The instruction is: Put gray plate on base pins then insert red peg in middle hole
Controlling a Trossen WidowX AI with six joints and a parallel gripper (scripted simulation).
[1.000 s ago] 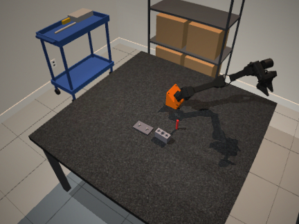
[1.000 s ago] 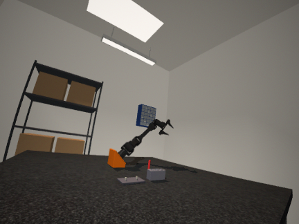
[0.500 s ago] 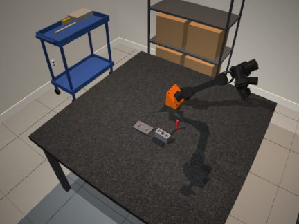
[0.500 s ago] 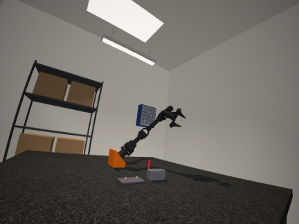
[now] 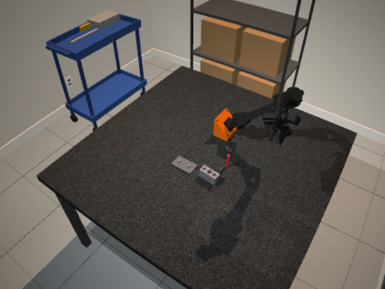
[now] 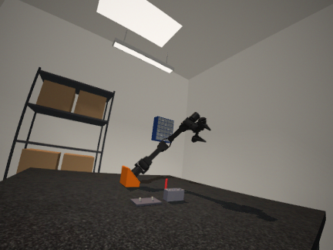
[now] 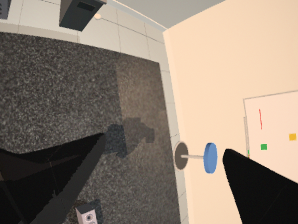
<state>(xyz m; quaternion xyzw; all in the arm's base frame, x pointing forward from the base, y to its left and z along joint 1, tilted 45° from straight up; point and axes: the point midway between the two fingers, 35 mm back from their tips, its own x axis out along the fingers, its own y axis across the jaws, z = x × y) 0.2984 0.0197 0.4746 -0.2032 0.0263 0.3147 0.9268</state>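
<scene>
The gray plate (image 5: 209,175) (image 6: 174,195) is a thick block with three holes on top; it rests on the table beside the base, and part of it shows at the bottom of the wrist view (image 7: 86,210). The base (image 5: 182,168) (image 6: 145,202) is a thin flat slab with two short upright pins, both bare. The red peg (image 5: 228,161) (image 6: 166,184) stands upright behind the plate, apart from it; its foot is hidden in the exterior view. My gripper (image 6: 208,135) (image 7: 165,147) is wide open and empty, high above the table and away from all three parts.
The orange mount (image 5: 224,126) (image 6: 129,178) of the arm stands on the dark table (image 5: 134,178) (image 6: 77,216), behind the parts. The blue cart (image 5: 107,100) and the shelf rack with boxes (image 5: 220,39) (image 6: 58,96) stand beyond the table edges.
</scene>
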